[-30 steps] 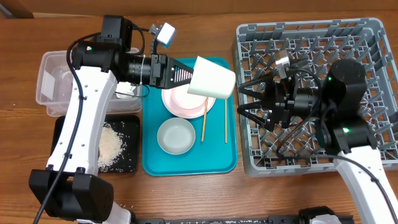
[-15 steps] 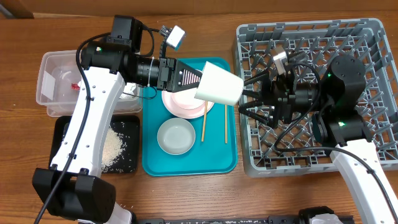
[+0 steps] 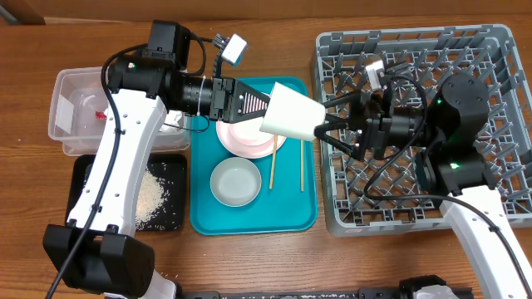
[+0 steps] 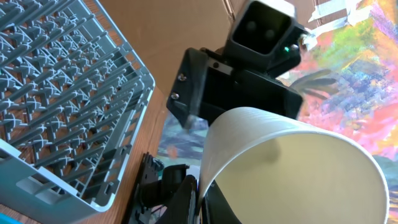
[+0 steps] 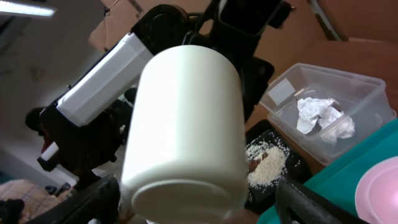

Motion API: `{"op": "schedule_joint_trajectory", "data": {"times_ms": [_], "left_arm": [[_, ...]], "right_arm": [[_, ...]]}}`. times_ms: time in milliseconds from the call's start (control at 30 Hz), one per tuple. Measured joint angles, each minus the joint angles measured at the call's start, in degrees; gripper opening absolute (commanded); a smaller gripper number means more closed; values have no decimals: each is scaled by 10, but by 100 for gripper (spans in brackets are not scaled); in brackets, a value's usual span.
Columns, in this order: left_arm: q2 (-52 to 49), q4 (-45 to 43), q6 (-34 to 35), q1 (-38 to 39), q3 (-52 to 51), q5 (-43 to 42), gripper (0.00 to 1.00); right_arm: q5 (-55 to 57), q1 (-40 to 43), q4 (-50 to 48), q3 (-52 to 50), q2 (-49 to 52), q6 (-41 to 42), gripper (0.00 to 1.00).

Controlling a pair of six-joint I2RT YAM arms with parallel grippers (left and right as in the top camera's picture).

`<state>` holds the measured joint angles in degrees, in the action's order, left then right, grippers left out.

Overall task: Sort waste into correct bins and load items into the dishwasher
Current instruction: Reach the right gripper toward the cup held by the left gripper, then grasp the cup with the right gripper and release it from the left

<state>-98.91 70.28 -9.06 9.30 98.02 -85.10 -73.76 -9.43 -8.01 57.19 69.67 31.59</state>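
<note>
The cream cup (image 3: 293, 116) hangs in the air on its side, above the right edge of the teal tray (image 3: 208, 218) and just short of the grey dish rack (image 3: 416, 50). The left tool (image 3: 266, 106) is pinched tight on the cup's rim, one finger inside the mouth and one outside, which leaves the whole body and base free. That looks deliberate: the base points straight at the right tool (image 3: 326, 124), whose fingers stand spread wide on either side of the cup's far end, with a gap showing on both sides and nothing in them yet. I take this for a handover, since the rack sits on the right arm's side of the counter (image 3: 249, 249).

The right tool would need to close around the cup's body before the left lets go, or the cup drops onto the tray.

Below, a pink plate (image 3: 241, 137), a grey-white bowl (image 3: 234, 181) and two chopsticks (image 3: 272, 162) wait on the tray. Napkins (image 5: 323, 115) lie in the clear tub (image 3: 58, 83), rice (image 3: 150, 199) in the black tray (image 3: 83, 178).
</note>
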Motion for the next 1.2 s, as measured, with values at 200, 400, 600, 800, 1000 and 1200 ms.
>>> {"op": "schedule_joint_trajectory", "data": {"times_ms": [200,400,600,800,1000,1200], "left_arm": [[0,0,0,0,0,-6,4],[0,0,-2,0,0,-11,4],[0,0,-2,0,0,-13,4],[0,0,-2,0,0,-12,4],[0,0,-2,0,0,-12,4],[0,0,-2,0,0,-11,4]], "right_arm": [[14,-27,-44,0,0,0,79],[29,-38,-44,0,0,1,79],[37,-45,-44,0,2,1,79],[35,-49,-45,0,10,1,78],[35,-50,-63,0,21,1,73],[36,-49,-70,0,21,4,65]]}}
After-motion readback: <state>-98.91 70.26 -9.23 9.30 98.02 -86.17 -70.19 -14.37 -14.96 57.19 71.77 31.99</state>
